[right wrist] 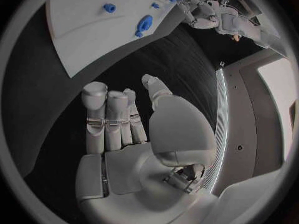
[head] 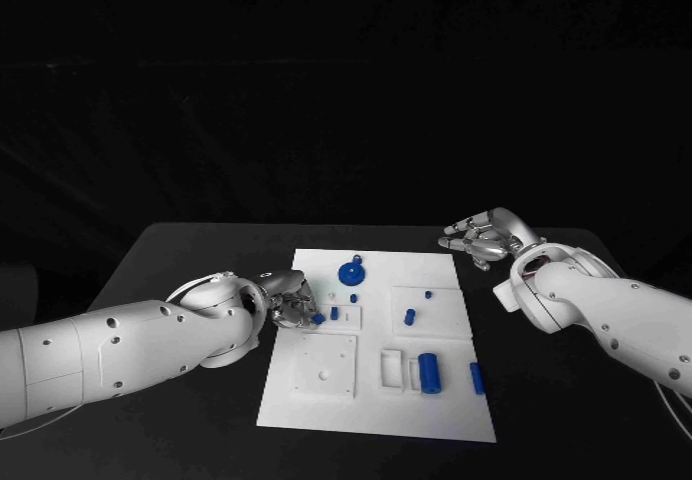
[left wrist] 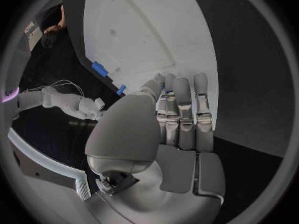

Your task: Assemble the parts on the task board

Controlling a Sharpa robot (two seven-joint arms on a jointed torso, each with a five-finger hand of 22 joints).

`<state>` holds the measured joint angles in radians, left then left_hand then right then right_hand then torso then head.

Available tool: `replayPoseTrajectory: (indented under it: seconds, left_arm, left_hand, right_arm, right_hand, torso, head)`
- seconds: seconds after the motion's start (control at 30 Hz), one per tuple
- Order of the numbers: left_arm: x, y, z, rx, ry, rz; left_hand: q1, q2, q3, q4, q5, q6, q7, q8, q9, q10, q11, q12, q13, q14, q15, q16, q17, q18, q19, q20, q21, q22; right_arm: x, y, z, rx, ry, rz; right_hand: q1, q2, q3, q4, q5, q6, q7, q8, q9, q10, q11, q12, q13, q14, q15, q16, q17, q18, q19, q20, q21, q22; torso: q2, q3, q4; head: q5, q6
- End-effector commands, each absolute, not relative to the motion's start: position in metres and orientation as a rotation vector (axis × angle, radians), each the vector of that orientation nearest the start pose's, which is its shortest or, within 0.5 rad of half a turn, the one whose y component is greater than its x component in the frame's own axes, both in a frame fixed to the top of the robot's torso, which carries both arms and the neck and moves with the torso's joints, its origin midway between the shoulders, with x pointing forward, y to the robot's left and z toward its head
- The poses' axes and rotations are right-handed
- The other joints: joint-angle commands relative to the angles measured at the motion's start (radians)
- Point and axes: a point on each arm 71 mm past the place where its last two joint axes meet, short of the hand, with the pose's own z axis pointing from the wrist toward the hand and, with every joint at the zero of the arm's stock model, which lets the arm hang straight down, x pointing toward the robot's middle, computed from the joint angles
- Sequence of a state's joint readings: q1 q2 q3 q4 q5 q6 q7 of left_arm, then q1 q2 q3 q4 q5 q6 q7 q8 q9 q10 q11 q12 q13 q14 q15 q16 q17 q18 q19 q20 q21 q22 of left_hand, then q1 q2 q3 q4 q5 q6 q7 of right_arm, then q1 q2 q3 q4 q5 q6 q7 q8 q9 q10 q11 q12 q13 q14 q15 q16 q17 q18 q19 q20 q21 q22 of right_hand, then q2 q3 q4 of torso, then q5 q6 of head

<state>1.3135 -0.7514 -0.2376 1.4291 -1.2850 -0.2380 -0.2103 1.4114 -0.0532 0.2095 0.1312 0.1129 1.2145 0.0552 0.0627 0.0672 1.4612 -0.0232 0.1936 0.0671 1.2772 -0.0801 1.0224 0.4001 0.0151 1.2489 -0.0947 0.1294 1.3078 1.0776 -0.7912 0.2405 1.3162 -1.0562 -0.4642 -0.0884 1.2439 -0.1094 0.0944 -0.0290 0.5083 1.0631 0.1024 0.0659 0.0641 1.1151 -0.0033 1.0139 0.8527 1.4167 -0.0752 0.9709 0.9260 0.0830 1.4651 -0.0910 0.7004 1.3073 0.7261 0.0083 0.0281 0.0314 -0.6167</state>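
The white task board (head: pixel 378 400) lies in the middle of the table. On it are a round blue disc (head: pixel 351 272), several small blue pegs (head: pixel 428 296) (head: pixel 410 317) and two blue cylinders (head: pixel 427 373) (head: pixel 476 377). My left hand (head: pixel 290 299) is at the board's left edge, on a small blue part (head: pixel 317 319). In the left wrist view its fingers (left wrist: pixel 185 109) lie straight and side by side over the board (left wrist: pixel 149 30), most likely with that part in them. My right hand (head: pixel 488 238) hovers over the black table off the board's far right corner, and its fingers (right wrist: pixel 109 117) hold nothing.
Raised white square and slotted blocks (head: pixel 327 365) (head: pixel 392 369) stand on the near half of the board. Black table (head: pixel 173 260) surrounds the board on all sides. The right wrist view shows the board (right wrist: pixel 81 35), the disc (right wrist: pixel 144 25) and the left hand (right wrist: pixel 201 14) beyond.
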Motion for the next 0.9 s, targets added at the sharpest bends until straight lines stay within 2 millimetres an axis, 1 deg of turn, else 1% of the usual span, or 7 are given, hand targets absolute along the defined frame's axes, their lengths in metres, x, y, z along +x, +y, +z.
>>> replayPoseTrajectory:
  seconds: [0.03, 0.13, 0.23, 0.33, 0.47, 0.63, 0.9]
  left_arm:
    - [0.496, 0.19, -0.221, 0.085, 1.914, -0.535]
    - [0.496, 0.19, -0.22, 0.077, 1.91, -0.544]
    - [0.496, 0.19, -0.22, 0.067, 1.903, -0.557]
    - [0.495, 0.19, -0.219, 0.051, 1.895, -0.575]
    - [0.495, 0.19, -0.218, 0.022, 1.888, -0.602]
    - [0.495, 0.192, -0.218, -0.028, 1.886, -0.636]
    - [0.493, 0.199, -0.22, -0.188, 1.943, -0.713]
  left_hand:
    - [-0.002, 0.007, 0.002, 0.008, 0.01, -0.007, 0.0, 0.001, -0.002, 0.008, 0.006, -0.008, 0.0, 0.003, 0.006, 0.004, 0.0, -0.006, 0.008, 0.0, 0.003, 0.02]
    - [0.009, 0.021, 0.013, 0.002, 0.031, -0.008, 0.001, 0.001, -0.002, 0.007, 0.008, -0.015, -0.001, 0.005, 0.006, 0.005, 0.001, -0.005, 0.009, 0.0, 0.004, 0.021]
    - [0.02, 0.037, 0.026, -0.013, 0.072, -0.006, 0.003, 0.002, -0.001, 0.014, 0.008, -0.023, -0.001, 0.008, 0.006, 0.008, 0.002, -0.003, 0.01, 0.0, 0.009, 0.023]
    - [0.025, 0.05, 0.04, -0.038, 0.086, 0.007, 0.001, 0.003, 0.001, 0.031, 0.007, -0.038, -0.002, 0.013, 0.004, 0.013, 0.004, 0.001, 0.01, -0.002, 0.021, 0.024]
    - [0.016, 0.06, 0.057, -0.061, 0.086, 0.026, -0.003, 0.003, 0.007, 0.047, 0.005, -0.047, -0.001, 0.017, 0.001, 0.02, 0.007, 0.003, 0.006, -0.004, 0.042, 0.024]
    - [-0.001, 0.062, 0.075, -0.079, 0.092, 0.042, -0.007, 0.003, 0.013, 0.049, 0.003, -0.036, 0.0, 0.019, -0.003, 0.032, 0.014, 0.003, 0.0, -0.007, 0.067, 0.024]
    - [-0.032, 0.063, 0.099, -0.114, 0.104, 0.057, -0.012, 0.002, 0.033, 0.049, -0.001, -0.007, 0.001, 0.015, -0.007, 0.043, 0.019, 0.0, -0.017, -0.012, 0.106, 0.023]
  right_arm:
    - [0.536, -0.26, -0.16, 0.502, 1.473, 0.75]
    - [0.535, -0.259, -0.16, 0.499, 1.474, 0.752]
    - [0.534, -0.258, -0.16, 0.495, 1.475, 0.754]
    - [0.533, -0.256, -0.16, 0.49, 1.476, 0.757]
    - [0.531, -0.254, -0.16, 0.483, 1.479, 0.763]
    - [0.528, -0.251, -0.16, 0.472, 1.483, 0.772]
    - [0.522, -0.242, -0.16, 0.423, 1.483, 0.797]
  right_hand:
    - [-0.008, 0.003, -0.003, 0.002, 0.005, -0.005, 0.0, -0.004, -0.001, 0.005, 0.0, 0.004, 0.001, 0.008, 0.002, -0.005, 0.001, 0.018, 0.052, -0.001, 0.004, 0.082]
    - [-0.008, 0.003, -0.003, 0.002, 0.005, -0.005, 0.0, -0.004, -0.001, 0.005, 0.0, 0.004, 0.001, 0.008, 0.002, -0.005, 0.001, 0.018, 0.052, -0.001, 0.004, 0.082]
    - [-0.008, 0.003, -0.003, 0.002, 0.005, -0.005, 0.0, -0.004, -0.001, 0.005, 0.0, 0.004, 0.001, 0.008, 0.002, -0.005, 0.001, 0.018, 0.052, -0.001, 0.004, 0.082]
    - [-0.008, 0.003, -0.003, 0.002, 0.005, -0.005, 0.0, -0.004, -0.001, 0.005, 0.0, 0.004, 0.001, 0.008, 0.002, -0.005, 0.001, 0.018, 0.052, -0.001, 0.004, 0.082]
    - [-0.008, 0.004, -0.002, 0.002, 0.007, -0.004, 0.0, -0.004, -0.001, 0.006, 0.0, 0.005, 0.002, 0.008, 0.001, -0.005, 0.001, 0.018, 0.052, -0.001, 0.007, 0.083]
    - [-0.008, 0.004, -0.002, 0.002, 0.007, -0.004, 0.0, -0.004, -0.001, 0.006, 0.0, 0.005, 0.002, 0.008, 0.001, -0.005, 0.001, 0.018, 0.052, -0.001, 0.007, 0.083]
    - [-0.003, 0.008, 0.007, -0.005, 0.005, 0.002, -0.001, -0.004, -0.001, 0.008, -0.001, 0.007, 0.004, 0.008, 0.001, -0.005, 0.002, 0.018, 0.052, -0.001, 0.008, 0.083]
  torso:
    - [0.0, 0.0005, -0.0004]
    - [0.0, 0.0002, -0.0004]
    - [0.0, 0.0005, -0.0003]
    - [0.0, 0.0001, 0.0]
    - [0.0, 0.0005, -0.0001]
    - [0.0, 0.0005, -0.0014]
    - [0.0, 0.0004, -0.0016]
  head:
    - [0.001, 0.003]
    - [0.002, 0.005]
    - [0.002, 0.007]
    - [0.002, 0.011]
    - [0.004, 0.015]
    - [0.007, 0.018]
    - [0.011, 0.034]
